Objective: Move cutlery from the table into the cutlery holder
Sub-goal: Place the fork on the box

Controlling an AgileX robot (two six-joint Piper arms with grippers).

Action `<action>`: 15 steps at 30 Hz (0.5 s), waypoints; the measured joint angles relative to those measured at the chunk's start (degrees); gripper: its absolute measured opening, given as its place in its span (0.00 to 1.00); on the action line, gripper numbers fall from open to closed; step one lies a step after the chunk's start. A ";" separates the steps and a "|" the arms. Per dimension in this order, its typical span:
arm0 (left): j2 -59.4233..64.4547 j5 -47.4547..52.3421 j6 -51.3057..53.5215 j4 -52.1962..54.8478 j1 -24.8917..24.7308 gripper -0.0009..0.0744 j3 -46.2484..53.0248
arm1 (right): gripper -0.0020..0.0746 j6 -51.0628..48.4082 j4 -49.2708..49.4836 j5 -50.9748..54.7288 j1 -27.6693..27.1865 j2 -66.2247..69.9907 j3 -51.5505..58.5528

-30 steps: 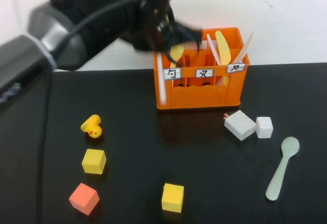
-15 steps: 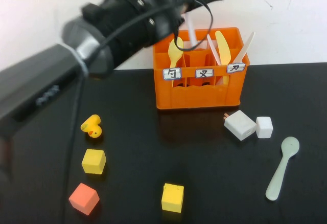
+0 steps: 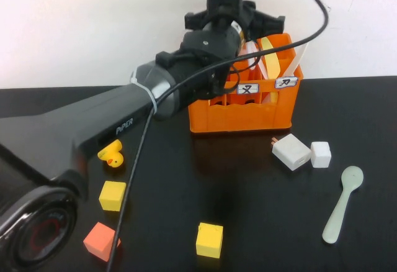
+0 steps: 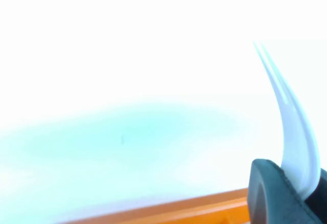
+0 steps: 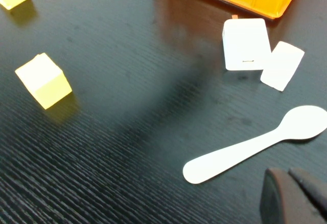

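The orange cutlery holder (image 3: 248, 113) stands at the back of the black table (image 3: 186, 179). A pale yellow knife (image 3: 271, 58) leans in its right compartment. My left arm (image 3: 186, 79) reaches over the holder's left and middle compartments. My left gripper (image 4: 299, 188) is shut on a pale fork (image 4: 291, 116), tines pointing away from it, above the holder's orange rim (image 4: 204, 208). A mint-green spoon (image 3: 342, 204) lies flat on the table at the right. My right gripper (image 5: 294, 193) hangs shut high above the table, holding nothing.
Two white blocks (image 3: 291, 151) (image 3: 321, 154) sit between the holder and the spoon. A yellow duck (image 3: 111, 154), two yellow cubes (image 3: 113, 195) (image 3: 209, 240) and an orange cube (image 3: 101, 241) lie at the left and front. A white slim utensil (image 3: 299, 53) leans in the holder.
My left arm has swung right and back, from the holder's left side to over its compartments, carrying the fork. The right gripper and the spoon have not moved.
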 joint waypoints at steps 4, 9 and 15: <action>1.79 2.86 -3.57 1.62 0.45 0.07 0.00 | 0.02 -0.19 0.00 0.00 0.00 0.00 0.00; 3.49 4.82 -3.55 1.85 0.81 0.07 0.00 | 0.02 -0.80 0.00 0.00 0.00 0.00 0.00; 3.90 0.39 -2.28 2.04 1.02 0.09 0.02 | 0.02 -2.73 0.00 0.00 0.00 0.00 0.00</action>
